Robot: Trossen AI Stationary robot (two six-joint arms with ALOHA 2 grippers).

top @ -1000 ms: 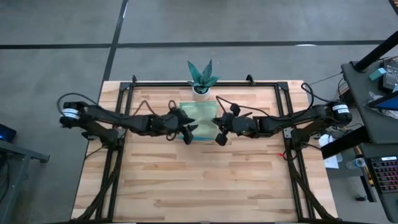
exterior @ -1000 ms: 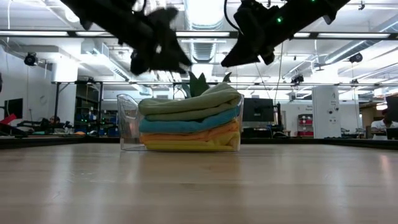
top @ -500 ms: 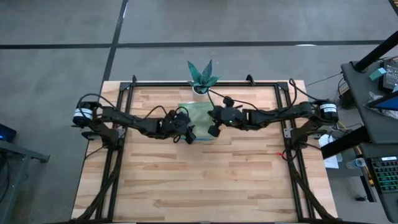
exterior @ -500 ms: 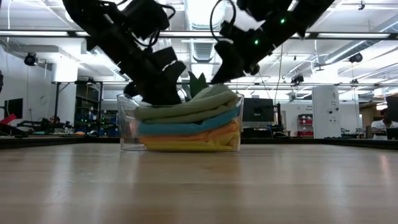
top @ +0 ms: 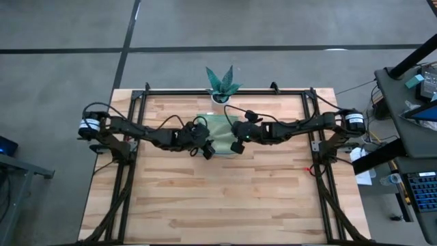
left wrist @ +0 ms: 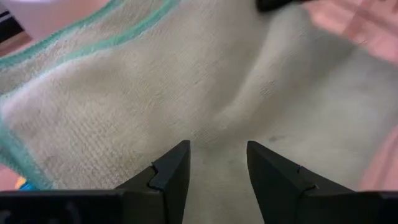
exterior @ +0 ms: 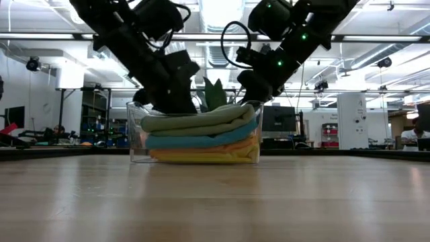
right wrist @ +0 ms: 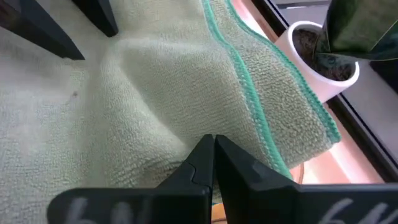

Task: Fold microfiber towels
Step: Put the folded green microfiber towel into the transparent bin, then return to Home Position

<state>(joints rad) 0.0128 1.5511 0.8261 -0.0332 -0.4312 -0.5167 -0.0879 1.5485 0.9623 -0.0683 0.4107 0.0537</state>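
both arms reach in from the sides, left gripper (top: 207,148) and right gripper (top: 236,143) meeting over the pale green towel (top: 220,125), potted plant (top: 221,85) just behind it

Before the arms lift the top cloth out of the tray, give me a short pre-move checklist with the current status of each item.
1. Right claw closed on the pale green microfiber towel at the top of the stack: not ok, fingers shut with no cloth between them.
2. Left claw closed on that towel: not ok, fingers pressed into it but apart.
3. Only the top towel pinched: cannot tell; the teal-blue towel lies directly beneath.
4. Clear plastic tray flat on the wooden table: ok.
5. Small potted plant in its white pot clear of the right arm: ok, it stands just behind the tray, untouched.
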